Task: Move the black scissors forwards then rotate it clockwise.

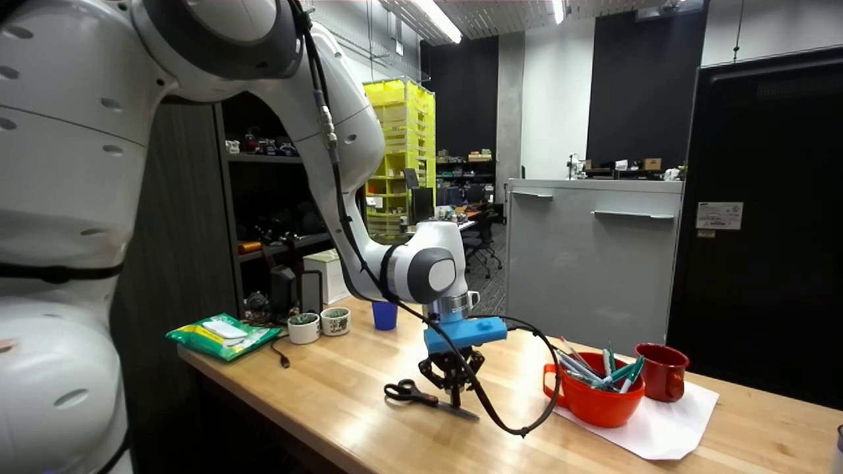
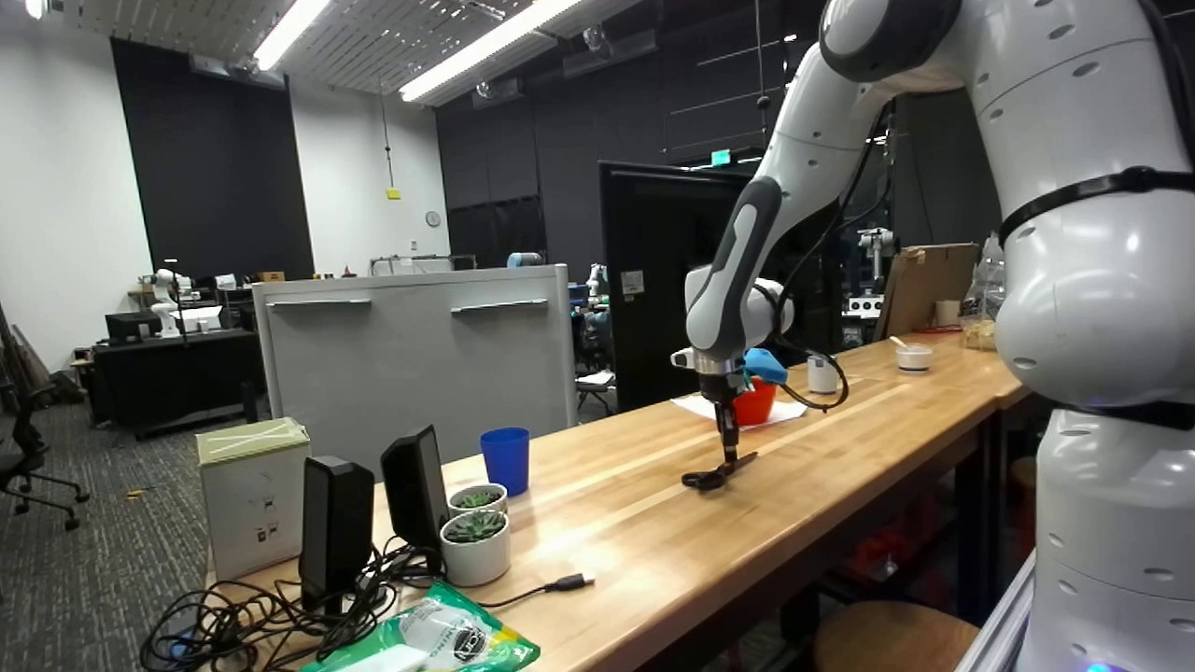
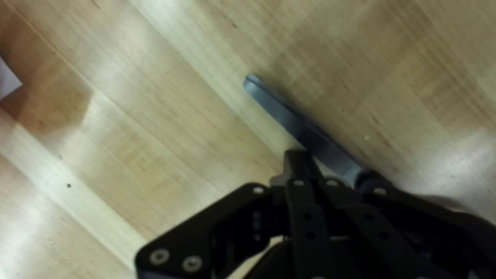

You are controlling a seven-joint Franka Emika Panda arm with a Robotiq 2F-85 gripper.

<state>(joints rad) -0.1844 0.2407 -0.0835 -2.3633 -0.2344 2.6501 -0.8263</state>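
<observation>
In an exterior view, my tool [image 1: 455,399] points straight down at the blades [image 1: 461,412] of the scissors [image 1: 423,397], which lie flat on the bench [image 1: 355,368], well apart from the bowl [image 1: 602,407]. Its jaws are pressed together with nothing between them, so this is pushing work, not a grasp.

In an exterior view, the tool [image 2: 730,456] stands nearly upright at the scissors [image 2: 717,473]; I should hold that stance through the stroke, low enough not to ride over the thin metal, yet without grinding into the bench.

In the wrist view, the tool [image 3: 299,158] is at about mid-blade, on the side facing the paper [image 3: 7,81]; touching or just beside, I cannot tell. I take the step to be the clockwise turn. A slow sweep away from the paper should give it, and bearing nearer the blades' point would mean more turn and less slide. I must curve the stroke as the blades swing, lest they slip off.
</observation>
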